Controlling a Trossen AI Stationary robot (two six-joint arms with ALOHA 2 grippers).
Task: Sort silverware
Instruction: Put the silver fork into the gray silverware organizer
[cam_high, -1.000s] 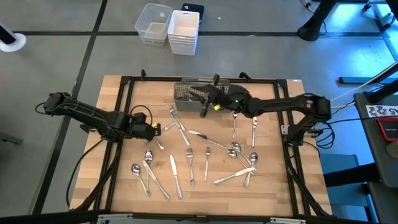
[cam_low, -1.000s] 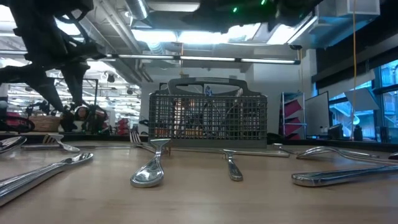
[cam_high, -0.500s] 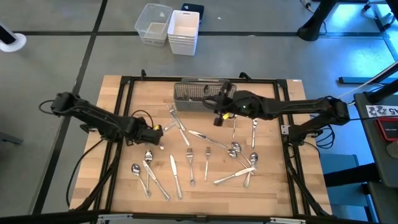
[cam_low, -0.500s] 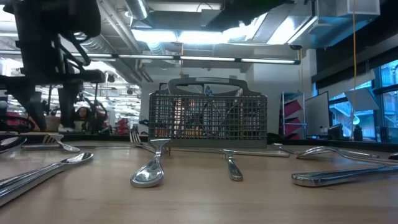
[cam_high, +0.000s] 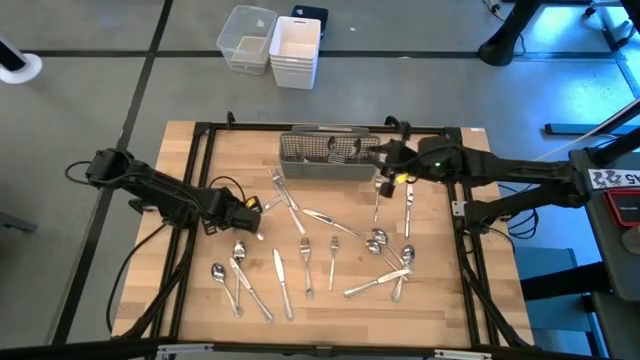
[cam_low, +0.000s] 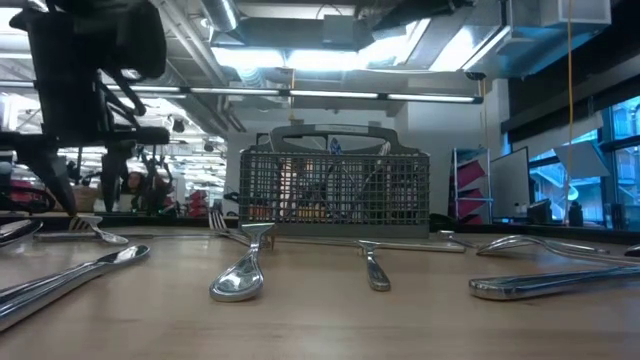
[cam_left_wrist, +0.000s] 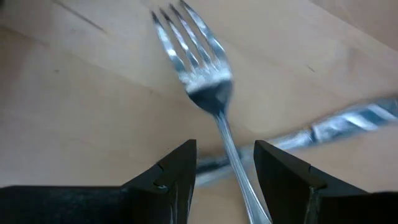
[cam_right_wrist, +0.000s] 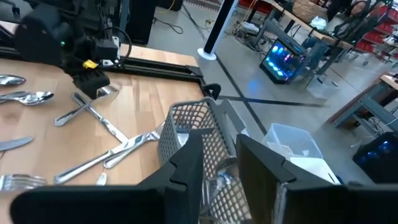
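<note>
Silver spoons, forks and knives (cam_high: 305, 250) lie scattered flat on the wooden table, and a few stand in the grey wire-mesh caddy (cam_high: 325, 157) at the far edge. My left gripper (cam_high: 250, 212) is low over the table's left part and open. Its fingers stand on either side of the handle of a fork (cam_left_wrist: 199, 68), whose tines point away; I see no touch. That fork's handle crosses a knife (cam_left_wrist: 342, 124). My right gripper (cam_high: 385, 170) hovers open and holds nothing, above the caddy's (cam_right_wrist: 193, 134) right end.
Two plastic bins (cam_high: 270, 42) sit on the floor beyond the far edge. A black frame (cam_high: 200, 180) borders the table. In the low view a spoon (cam_low: 238, 280) and other handles (cam_low: 540, 280) lie in front of the caddy (cam_low: 335, 190). Bare wood shows along the near edge.
My right gripper has moved from above the caddy's middle toward the table's right edge, to the caddy's right end. My left gripper has come down and turned upright over the fork on the left. No silverware has visibly moved.
</note>
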